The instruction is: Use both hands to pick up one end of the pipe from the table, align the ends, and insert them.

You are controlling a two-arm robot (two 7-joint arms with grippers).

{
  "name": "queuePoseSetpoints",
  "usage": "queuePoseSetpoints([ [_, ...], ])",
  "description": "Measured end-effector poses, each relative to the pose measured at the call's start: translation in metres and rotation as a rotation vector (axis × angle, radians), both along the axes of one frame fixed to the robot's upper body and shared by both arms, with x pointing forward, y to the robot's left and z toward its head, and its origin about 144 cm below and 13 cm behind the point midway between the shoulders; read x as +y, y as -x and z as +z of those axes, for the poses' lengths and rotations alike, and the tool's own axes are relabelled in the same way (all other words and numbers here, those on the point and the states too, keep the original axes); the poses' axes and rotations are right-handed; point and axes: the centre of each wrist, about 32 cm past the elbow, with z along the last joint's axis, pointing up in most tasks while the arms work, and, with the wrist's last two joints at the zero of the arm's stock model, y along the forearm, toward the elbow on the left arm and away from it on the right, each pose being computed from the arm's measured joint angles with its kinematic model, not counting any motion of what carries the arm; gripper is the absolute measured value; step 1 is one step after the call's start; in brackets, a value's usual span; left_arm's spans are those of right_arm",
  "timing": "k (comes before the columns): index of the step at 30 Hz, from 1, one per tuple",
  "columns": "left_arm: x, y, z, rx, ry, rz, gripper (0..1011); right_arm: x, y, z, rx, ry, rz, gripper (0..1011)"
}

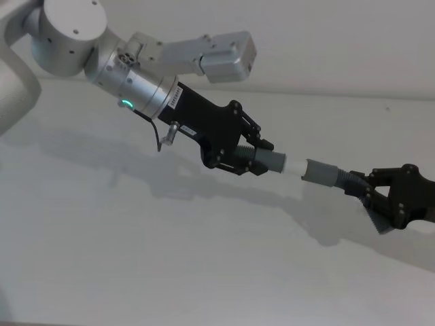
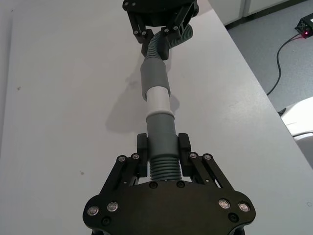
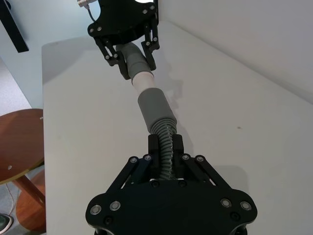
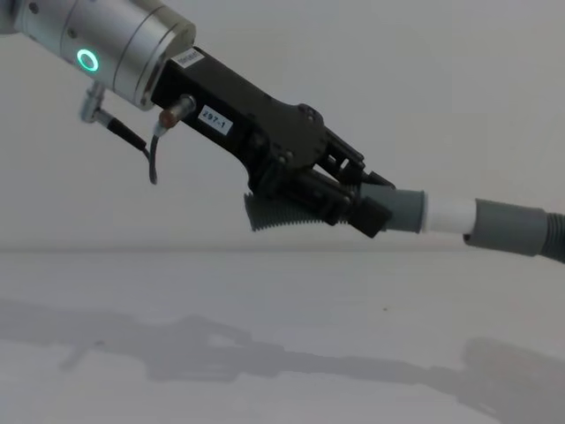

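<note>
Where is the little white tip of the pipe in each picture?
Head view: the white tip sits right of centre, between the left gripper and the right gripper.
Left wrist view: centre, upper half.
Right wrist view: upper middle.
Chest view: far right.
Shared landmark: the wide grey collar it enters.

Two short grey pipe pieces are held up off the white table (image 1: 136, 258), end to end in one nearly straight line. The piece with the white tip (image 1: 275, 162) has a smooth grey collar and a ribbed part, clamped in the left tool (image 1: 250, 160); its tip (image 2: 158, 100) reaches to, or just into, the mouth of the other. The piece with the wider collar (image 1: 326, 172) trails a ribbed part gripped by the right tool (image 1: 370, 195).
</note>
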Motion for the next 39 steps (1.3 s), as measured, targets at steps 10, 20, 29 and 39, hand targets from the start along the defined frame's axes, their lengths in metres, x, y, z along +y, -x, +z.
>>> queuePoseSetpoints([
  [10,-0.0014,-0.0008,0.0002,0.004,-0.003,-0.006,354,0.0000,0.0000,0.0000,0.000,0.000,0.000,156],
  [20,-0.0022,-0.0011,0.0002,0.005,-0.004,-0.010,355,0.0000,0.0000,0.0000,0.000,0.000,0.000,156],
  [29,-0.0025,-0.0012,0.0001,0.006,-0.004,-0.011,354,0.0000,0.0000,0.0000,0.000,0.000,0.000,156],
  [39,-0.0029,-0.0013,0.0002,0.006,-0.005,-0.012,354,0.0000,0.0000,0.0000,0.000,0.000,0.000,156],
])
